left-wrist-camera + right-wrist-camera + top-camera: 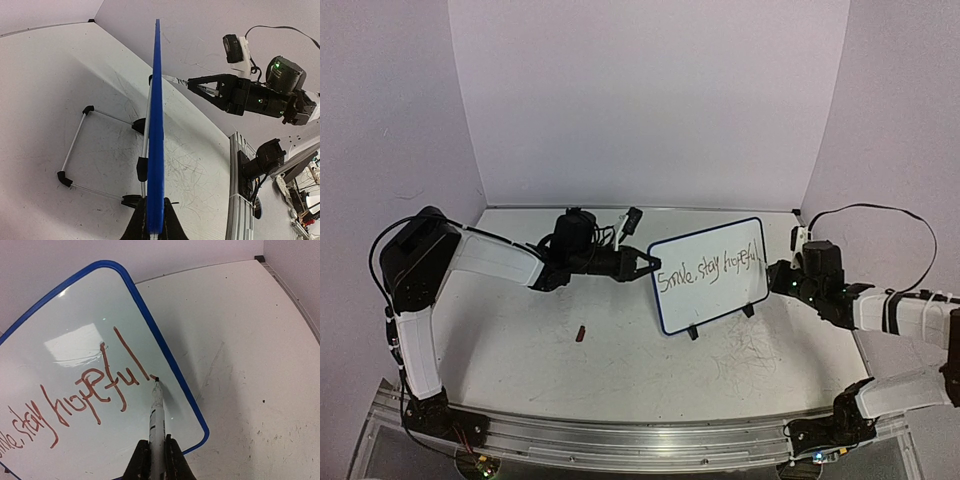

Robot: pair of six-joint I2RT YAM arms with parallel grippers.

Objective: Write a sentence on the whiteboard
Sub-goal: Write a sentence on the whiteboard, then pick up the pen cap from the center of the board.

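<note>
Left fingers (137, 227) pinch the whiteboard (156, 125) edge; right fingers (142, 460) pinch a marker (157, 410) tipped against it

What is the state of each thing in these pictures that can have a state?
Small blue-framed white rectangular whiteboard: standing upright, one side edge clamped.
Dark red handwritten sentence: reads "Smile, stay hopeful".
Thin white marker pen: uncapped, tip against the board after the last letter.
Left gripper: jaws shut on the whiteboard's edge.
Right gripper: jaws shut on the marker pen.
Small dark red piece: lying loose, apart from the board.
</note>
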